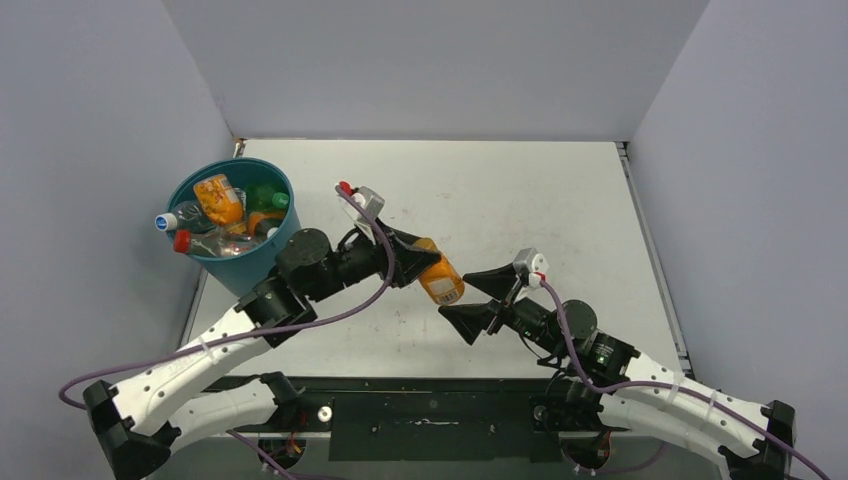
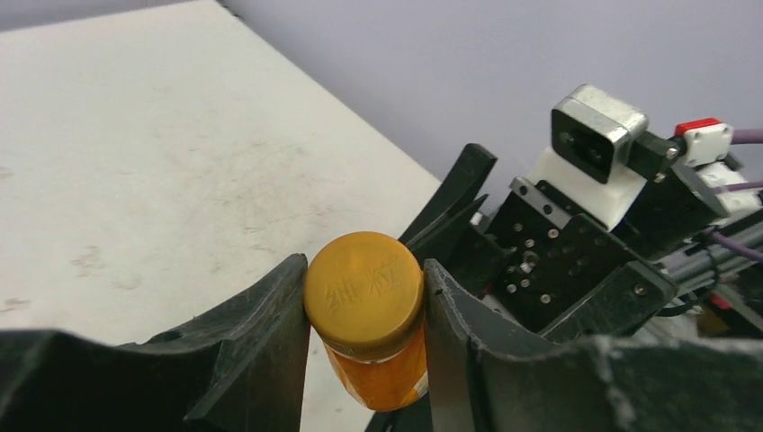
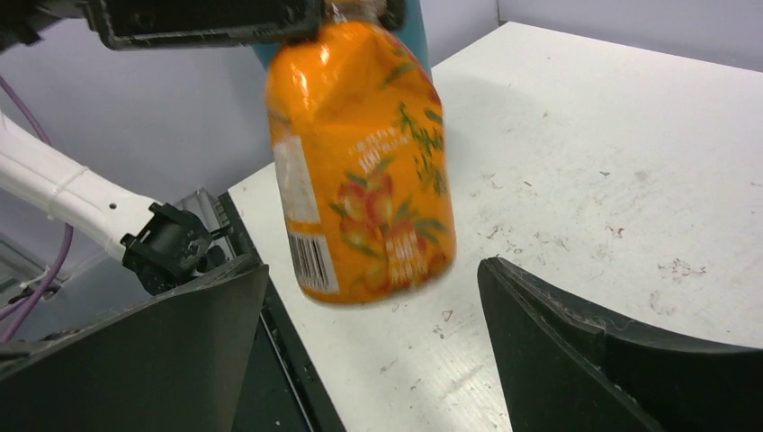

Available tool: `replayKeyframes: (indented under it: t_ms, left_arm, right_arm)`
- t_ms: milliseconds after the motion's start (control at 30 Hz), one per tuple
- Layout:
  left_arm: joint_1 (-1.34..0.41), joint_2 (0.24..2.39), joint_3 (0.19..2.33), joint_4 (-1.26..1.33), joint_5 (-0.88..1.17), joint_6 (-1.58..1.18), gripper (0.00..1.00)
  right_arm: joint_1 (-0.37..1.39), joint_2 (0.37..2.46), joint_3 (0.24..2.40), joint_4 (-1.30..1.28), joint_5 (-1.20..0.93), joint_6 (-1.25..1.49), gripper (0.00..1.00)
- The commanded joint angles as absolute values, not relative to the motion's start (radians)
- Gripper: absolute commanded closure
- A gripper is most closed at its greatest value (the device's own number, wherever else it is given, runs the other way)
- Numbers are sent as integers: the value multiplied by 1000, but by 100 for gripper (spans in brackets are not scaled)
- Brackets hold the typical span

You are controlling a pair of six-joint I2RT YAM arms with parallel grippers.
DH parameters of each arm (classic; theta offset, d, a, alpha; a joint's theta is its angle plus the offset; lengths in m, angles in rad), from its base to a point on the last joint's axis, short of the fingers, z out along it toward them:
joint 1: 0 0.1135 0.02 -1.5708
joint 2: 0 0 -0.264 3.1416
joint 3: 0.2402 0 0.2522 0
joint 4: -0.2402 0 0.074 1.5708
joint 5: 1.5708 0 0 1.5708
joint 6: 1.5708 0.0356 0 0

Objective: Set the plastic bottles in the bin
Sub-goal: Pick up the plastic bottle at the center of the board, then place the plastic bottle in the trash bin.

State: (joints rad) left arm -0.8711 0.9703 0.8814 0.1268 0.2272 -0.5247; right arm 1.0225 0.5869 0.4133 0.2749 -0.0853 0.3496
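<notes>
**A:** Nearest us, the right gripper (image 1: 456, 298) is spread wide, with one finger on each side of the orange bottle (image 3: 360, 171) and neither touching it.

**B:** And the left gripper (image 2: 364, 301)?

**A:** It's pinching the cap (image 2: 364, 288). The bottle hangs tilted over the table (image 1: 540, 190), well apart from the bin (image 1: 240, 268).

**B:** A cap grip looks thin to me. Swing slowly and let go over the bin's mouth, above the bottles heaped inside (image 1: 220, 200).

**A:** The left wrist view best shows the fingers (image 2: 270, 342) pressed on the cap. Only the top view shows how full the bin is.

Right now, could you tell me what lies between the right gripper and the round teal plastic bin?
The orange-filled plastic bottle, gripped at its cap by the left gripper; the top view shows it.
</notes>
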Motion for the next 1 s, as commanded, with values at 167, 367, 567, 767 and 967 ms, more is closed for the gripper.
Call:
replayKeyframes:
  t_ms: [167, 367, 567, 767, 967]
  left_arm:
    - [-870, 784, 1295, -434, -644, -25, 100]
    - [-766, 816, 1321, -420, -969, 167, 100]
    - [-503, 899, 1327, -374, -858, 179, 100]
    - [-431, 972, 1241, -302, -864, 173, 100]
    - [-415, 996, 1162, -251, -917, 234, 100]
  right_arm:
    - [1030, 566, 539, 142, 38, 382, 10]
    - [1030, 564, 503, 177, 75, 409, 10]
    - [1031, 597, 511, 194, 55, 425, 10]
    - [1030, 615, 526, 184, 53, 422, 10]
    - [1029, 587, 522, 175, 57, 434, 10]
